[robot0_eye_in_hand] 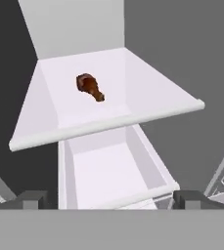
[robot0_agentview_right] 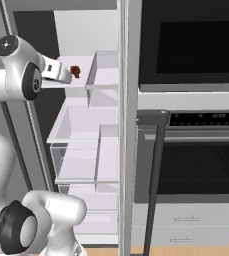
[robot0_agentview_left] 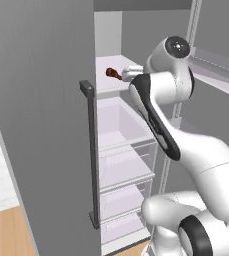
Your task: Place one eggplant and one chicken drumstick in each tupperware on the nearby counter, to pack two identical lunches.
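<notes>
Inside the open grey fridge, on a white upper shelf (robot0_eye_in_hand: 45, 124), lay a small brown chicken drumstick (robot0_eye_in_hand: 90, 87), its thicker end toward the back wall and its thin bone end toward the shelf's front lip. It sat well back from that lip, alone on the white surface. In the left base view the drumstick (robot0_agentview_left: 113, 73) was in plain sight just left of the robot's claw; in the right base view the drumstick (robot0_agentview_right: 75, 71) showed as a small dark blob just past the end of the forearm, too small to make out its shape.

The claw (robot0_eye_in_hand: 111, 197) hung in front of the shelf, short of the drumstick, its two dark fingertips (robot0_eye_in_hand: 31, 199) standing wide apart with nothing between them. From the two base cameras the claw itself was in sight but small, so its released state could be read only from the hand camera.

Below the shelf a white open drawer (robot0_eye_in_hand: 67, 171) jutted forward, its near end cut off by the bottom of the hand view. The tall grey fridge door (robot0_agentview_left: 46, 125) with its dark bar handle (robot0_agentview_left: 91, 155) blocked the left part of the left base view. To the right of the fridge stood a black built-in oven (robot0_agentview_right: 191, 150), its right side cropped by the frame.
</notes>
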